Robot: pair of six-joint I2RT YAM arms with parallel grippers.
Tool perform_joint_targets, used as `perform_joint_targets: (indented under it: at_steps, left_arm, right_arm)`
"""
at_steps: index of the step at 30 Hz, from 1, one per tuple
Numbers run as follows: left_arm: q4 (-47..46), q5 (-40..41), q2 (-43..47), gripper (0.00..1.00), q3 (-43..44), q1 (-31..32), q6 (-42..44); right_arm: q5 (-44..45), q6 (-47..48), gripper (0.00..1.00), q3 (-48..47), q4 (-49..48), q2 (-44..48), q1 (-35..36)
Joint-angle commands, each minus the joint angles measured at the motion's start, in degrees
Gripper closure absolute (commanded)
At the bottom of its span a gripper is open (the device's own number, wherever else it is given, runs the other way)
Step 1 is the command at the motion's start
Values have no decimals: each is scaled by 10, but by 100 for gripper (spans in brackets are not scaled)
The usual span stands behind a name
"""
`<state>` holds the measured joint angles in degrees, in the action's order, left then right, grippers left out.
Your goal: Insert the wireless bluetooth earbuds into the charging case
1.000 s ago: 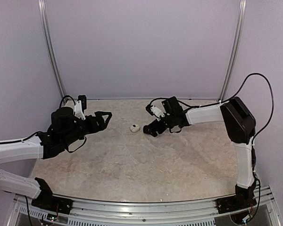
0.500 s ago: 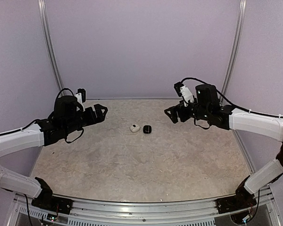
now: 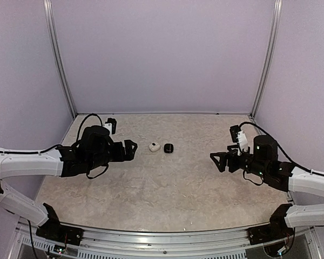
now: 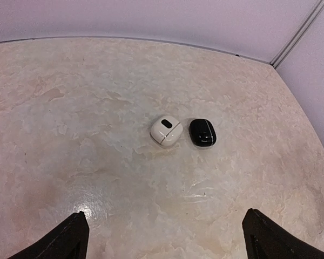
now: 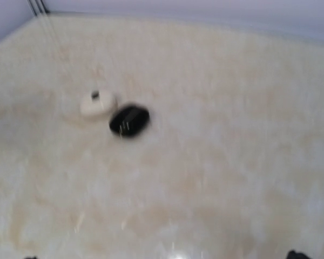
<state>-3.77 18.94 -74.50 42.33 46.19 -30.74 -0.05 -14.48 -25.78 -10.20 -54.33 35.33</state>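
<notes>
A white charging case (image 3: 154, 147) and a black charging case (image 3: 168, 148) lie side by side on the marbled table, both shut. They also show in the left wrist view, white (image 4: 166, 131) and black (image 4: 202, 133), and blurred in the right wrist view, white (image 5: 97, 103) and black (image 5: 129, 120). No earbuds are in view. My left gripper (image 3: 130, 149) is open and empty, a short way left of the white case, its fingers wide apart (image 4: 164, 237). My right gripper (image 3: 216, 161) is open and empty, well to the right of the black case (image 5: 162, 256).
The beige marbled table (image 3: 162, 189) is walled by lilac panels at the back and sides, with metal posts (image 3: 59, 59) in the back corners. A metal rail (image 3: 162, 237) runs along the near edge by the arm bases.
My right gripper let go of the black case beside the white one and drew back to the right and nearer. My left gripper moved right and nearer, toward the cases.
</notes>
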Motion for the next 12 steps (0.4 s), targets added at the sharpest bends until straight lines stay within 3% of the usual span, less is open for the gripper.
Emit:
perform_joint_targets:
  at_steps: [1, 12]
  left_arm:
    - [-46, 25, -15, 1, -22, 13, -17]
    - [-81, 46, -13, 1, -58, 16, -37]
  right_arm:
    - [1, -38, 0, 39, -54, 13, -3]
    - [-29, -40, 0, 70, -101, -3, -3]
